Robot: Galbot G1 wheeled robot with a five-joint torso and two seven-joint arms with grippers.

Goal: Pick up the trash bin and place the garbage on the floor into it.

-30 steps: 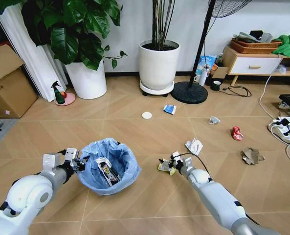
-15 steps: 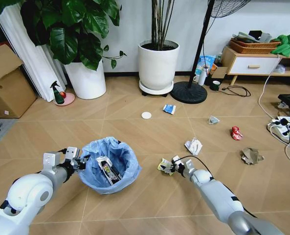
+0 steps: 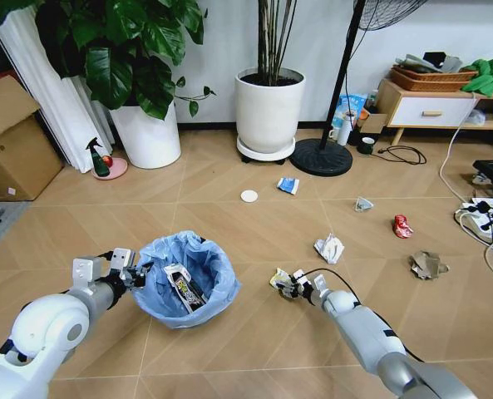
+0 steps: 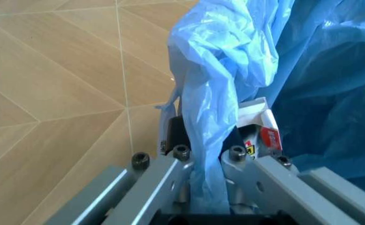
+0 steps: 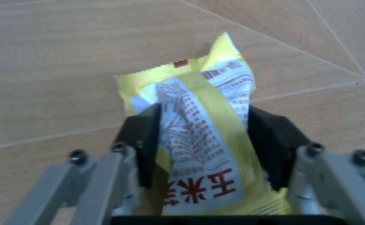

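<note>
The trash bin (image 3: 217, 293), covered by a crinkled light-blue bag (image 4: 226, 70), stands on the floor (image 3: 229, 349) at my lower left and holds a black-white carton (image 3: 184, 288). My left gripper (image 3: 135, 274) is shut on its near rim (image 4: 202, 154). Right of the bin, my right gripper (image 3: 291, 286) is low over the floor, closing on a yellow wrapper (image 3: 278, 279) that fills the space between its fingers (image 5: 141, 140). More garbage lies beyond: crumpled white paper (image 3: 330, 248), a white lid (image 3: 248, 196), a blue wrapper (image 3: 288, 184), a red can (image 3: 402, 226) and brown paper (image 3: 428, 265).
Two white plant pots (image 3: 268, 108) and a fan base (image 3: 322, 156) stand along the back wall. A green spray bottle (image 3: 98, 158) and a cardboard box (image 3: 9, 141) are at the left. Cables and a power strip (image 3: 485, 218) lie at the right, near a low cabinet (image 3: 433, 110).
My right arm has sunk, and its gripper, open before, is now half closed around the yellow wrapper. The left arm and the bin have not moved.
</note>
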